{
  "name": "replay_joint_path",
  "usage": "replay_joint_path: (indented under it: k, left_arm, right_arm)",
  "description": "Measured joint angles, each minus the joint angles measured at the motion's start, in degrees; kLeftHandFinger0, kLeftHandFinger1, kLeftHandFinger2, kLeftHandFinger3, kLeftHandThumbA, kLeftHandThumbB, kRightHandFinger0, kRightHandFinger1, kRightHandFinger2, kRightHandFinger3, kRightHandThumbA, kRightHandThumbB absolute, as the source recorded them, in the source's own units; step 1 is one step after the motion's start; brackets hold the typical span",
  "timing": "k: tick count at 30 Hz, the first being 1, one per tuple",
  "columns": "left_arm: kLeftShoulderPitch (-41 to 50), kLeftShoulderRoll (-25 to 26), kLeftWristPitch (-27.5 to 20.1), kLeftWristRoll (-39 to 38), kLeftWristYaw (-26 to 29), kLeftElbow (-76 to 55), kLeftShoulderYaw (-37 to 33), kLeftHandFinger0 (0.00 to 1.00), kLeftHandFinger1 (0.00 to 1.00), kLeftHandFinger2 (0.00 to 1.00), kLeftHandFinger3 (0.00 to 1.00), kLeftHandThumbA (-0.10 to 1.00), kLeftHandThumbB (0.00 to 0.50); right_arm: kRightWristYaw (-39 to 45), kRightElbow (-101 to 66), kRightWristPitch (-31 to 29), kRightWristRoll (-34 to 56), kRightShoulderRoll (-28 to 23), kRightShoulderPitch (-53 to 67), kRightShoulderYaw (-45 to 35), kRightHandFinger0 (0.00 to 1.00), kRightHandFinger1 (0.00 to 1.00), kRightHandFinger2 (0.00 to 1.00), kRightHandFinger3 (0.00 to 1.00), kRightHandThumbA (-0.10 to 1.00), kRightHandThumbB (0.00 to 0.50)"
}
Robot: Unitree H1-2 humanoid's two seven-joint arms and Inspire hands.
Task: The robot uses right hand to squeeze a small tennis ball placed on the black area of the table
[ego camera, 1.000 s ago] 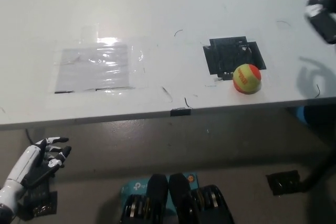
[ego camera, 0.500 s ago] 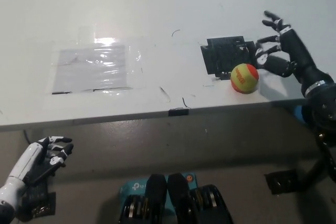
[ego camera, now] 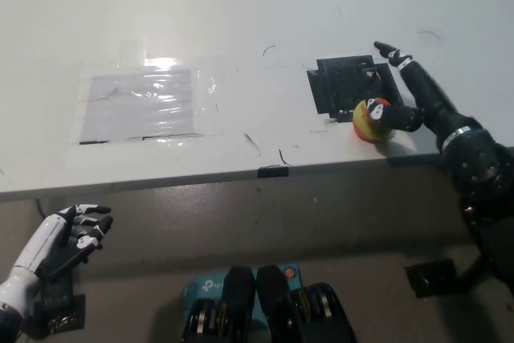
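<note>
The small tennis ball [ego camera: 370, 120], yellow with an orange top, is seen on the white surface [ego camera: 241, 6] at the lower right corner of the black area [ego camera: 347, 84], half on the dark patch and half off it, close to the front edge of the surface. The black right hand [ego camera: 399, 99] is laid against the ball from the right side: the dark thumb reaches over the ball's upper right part, while another finger is stretched out straight over the black area, pointing away from the robot. The ball is not yet wrapped by the fingers. The right arm is seen entering from the bottom right, past the edge of the surface.

A sheet of clear film [ego camera: 144, 102] is seen taped flat on the left part of the surface, well apart from the ball.

The white left hand [ego camera: 68, 234] is held below the surface edge at the lower left, with its fingers loosely apart and nothing in it.
</note>
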Motion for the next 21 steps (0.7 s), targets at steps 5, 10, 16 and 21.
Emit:
replay_joint_path:
  k: [5, 10, 16, 21]
  left_arm:
    - [-0.1, 0.0, 0.6, 0.0, -0.1, -0.7, 0.0, 0.37, 0.47, 0.61, 0.71, 0.74, 0.041]
    - [-0.6, 0.0, 0.7, -0.1, -0.2, -0.7, 0.1, 0.42, 0.5, 0.63, 0.74, 0.66, 0.0]
    - [-1.0, 0.0, 1.2, -0.1, -0.4, -1.0, 0.3, 0.45, 0.53, 0.66, 0.79, 0.65, 0.0]
    - [-1.4, 0.0, 1.2, -0.1, -0.6, -1.0, 0.3, 0.43, 0.5, 0.64, 0.77, 0.61, 0.0]
  right_arm:
    - [-0.1, 0.0, 1.6, -3.4, 1.9, -0.2, 2.5, 1.0, 1.0, 1.0, 1.0, 0.69, 0.5]
    - [-0.6, 0.7, 2.2, -5.9, 4.3, -0.1, 3.6, 1.0, 1.0, 1.0, 1.0, 0.64, 0.5]
    - [-2.0, 4.3, 1.8, -8.3, 5.2, 0.1, 3.4, 1.0, 1.0, 1.0, 1.0, 0.6, 0.5]
    - [-4.1, 7.7, 0.8, -10.9, 4.2, 0.1, 3.5, 1.0, 1.0, 1.0, 1.0, 0.54, 0.493]
